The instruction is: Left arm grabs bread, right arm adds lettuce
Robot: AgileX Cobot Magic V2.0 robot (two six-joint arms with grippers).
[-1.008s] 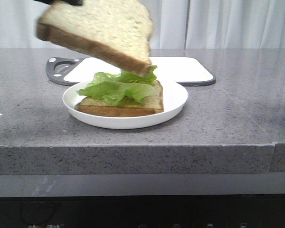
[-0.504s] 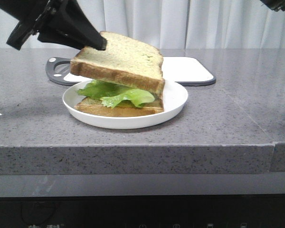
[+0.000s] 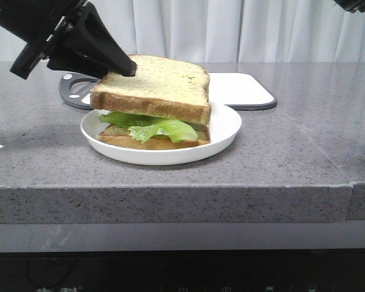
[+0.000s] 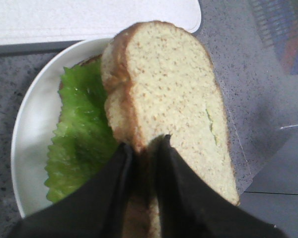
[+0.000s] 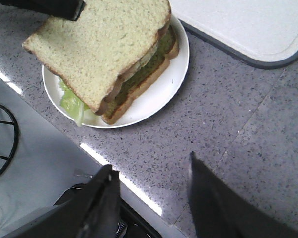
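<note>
My left gripper is opening at the back left corner of the bread, a thick square slice with a brown crust. The bread lies on top of the lettuce, which sits on a thinner bottom slice in the white plate. In the left wrist view my gripper is letting go of the bread at its crust, with lettuce showing beside it. My right gripper is open and empty, high above the counter's front edge; the right wrist view shows the bread over the plate.
A white cutting board with a grey rim and handle lies behind the plate. The grey stone counter ends at a front edge near the plate. A white curtain hangs behind. Only a bit of the right arm shows at the top right.
My left gripper has lowered the bread from high above the plate down onto the lettuce, levelling it. The lettuce is now pressed flatter under it.
</note>
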